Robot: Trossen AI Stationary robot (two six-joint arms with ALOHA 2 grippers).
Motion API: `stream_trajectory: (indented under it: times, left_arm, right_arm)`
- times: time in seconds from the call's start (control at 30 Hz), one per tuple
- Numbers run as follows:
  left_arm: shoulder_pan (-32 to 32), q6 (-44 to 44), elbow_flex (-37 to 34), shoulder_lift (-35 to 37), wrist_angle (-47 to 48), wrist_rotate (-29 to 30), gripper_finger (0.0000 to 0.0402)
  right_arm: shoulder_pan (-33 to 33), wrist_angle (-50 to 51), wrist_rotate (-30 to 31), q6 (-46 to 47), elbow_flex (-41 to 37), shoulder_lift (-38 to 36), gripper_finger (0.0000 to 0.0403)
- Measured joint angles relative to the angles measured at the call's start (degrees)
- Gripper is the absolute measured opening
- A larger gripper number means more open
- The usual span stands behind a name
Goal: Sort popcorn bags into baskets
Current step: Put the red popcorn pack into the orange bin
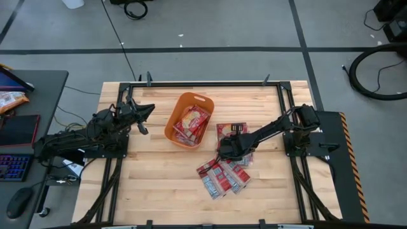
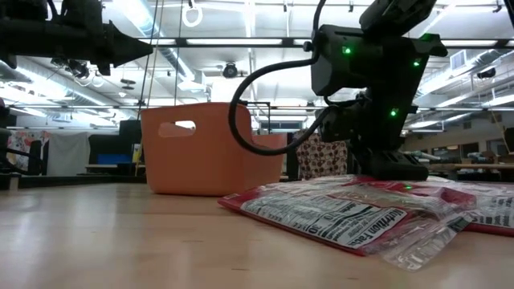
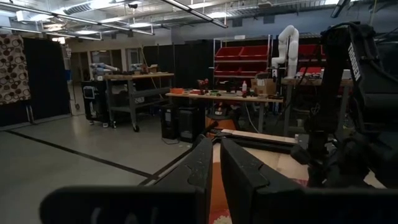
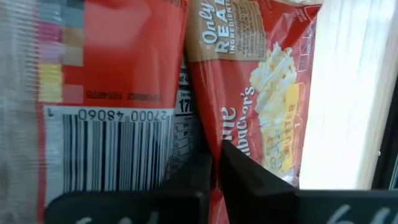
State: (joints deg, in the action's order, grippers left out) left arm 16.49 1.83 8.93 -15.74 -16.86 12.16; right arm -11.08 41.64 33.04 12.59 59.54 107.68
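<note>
The orange basket (image 1: 189,119) stands at the table's far middle with several red popcorn bags (image 1: 191,121) inside; it also shows in the low view (image 2: 201,148). More bags lie in a pile (image 1: 224,175) on the wood. My right gripper (image 1: 226,149) is down at the pile's far end, shut on a red bag with a popcorn picture (image 4: 267,93). My left gripper (image 1: 145,111) hangs shut and empty in the air, left of the basket. My right gripper pinches one long edge of the red bag (image 4: 214,155) between its two fingers. The fingers come from above, pointing down. The bag lies flat beside a second bag with a barcode (image 4: 112,143). Whether it is lifted clear, I cannot tell.
The pile in the low view (image 2: 353,213) lies close to the near edge. Bare wood (image 1: 152,178) lies left of the pile and near the front. Black frame rails (image 1: 210,83) run along the table's far edge.
</note>
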Motion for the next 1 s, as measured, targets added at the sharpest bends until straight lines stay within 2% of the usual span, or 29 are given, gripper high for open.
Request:
stream_trajectory:
  times: [0.1,0.3,0.53,0.7,0.8,1.0]
  left_arm:
    - [0.0,0.0,0.0,0.0,0.0,0.0,0.0036]
    - [0.0,0.0,0.0,0.0,0.0,0.0,0.0036]
    - [0.0,0.0,0.0,0.0,0.0,0.0,0.0036]
    - [0.0,0.0,0.0,0.0,0.0,0.0,0.0036]
    - [0.0,0.0,0.0,0.0,0.0,0.0,0.0036]
    - [0.0,0.0,0.0,0.0,0.0,0.0,0.0036]
  right_arm:
    - [-0.4,2.6,1.0,0.3,1.6,0.0,0.0036]
    - [-1.2,10.6,2.8,0.7,6.9,0.0,0.0015]
    - [-1.7,20.0,9.8,2.7,14.5,0.0,0.0020]
    - [-2.7,20.3,19.8,0.0,19.0,0.0,0.0017]
    - [-2.9,16.3,23.8,-6.5,20.2,-0.1,0.0022]
    - [-1.9,-1.7,19.5,-33.4,19.1,0.5,0.0026]
